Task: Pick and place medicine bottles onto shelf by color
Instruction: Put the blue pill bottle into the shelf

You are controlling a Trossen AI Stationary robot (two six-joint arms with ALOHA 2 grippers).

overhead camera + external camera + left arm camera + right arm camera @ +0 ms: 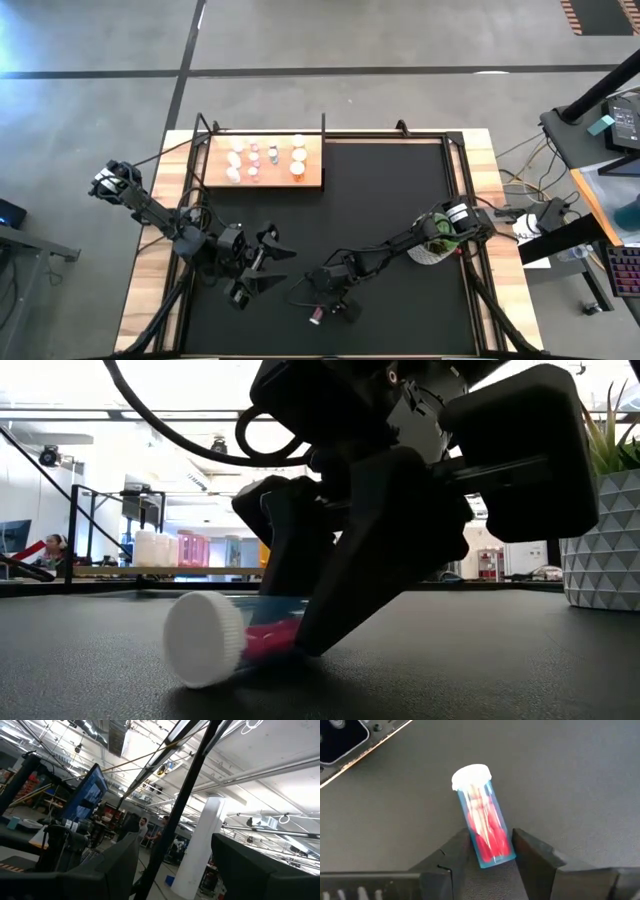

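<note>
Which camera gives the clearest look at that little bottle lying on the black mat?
The right wrist view: the bottle lies whole there, between the right gripper's fingers. The low view shows mainly its white cap, the high view only a speck, and the left wrist view misses it.

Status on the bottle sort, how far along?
Done: about nine bottles stand on the shelf. In hand: the right gripper is closed around a blue bottle with red contents, lying on the mat near the front edge. Left: lift and shelve it. The left gripper waits, open.
</note>
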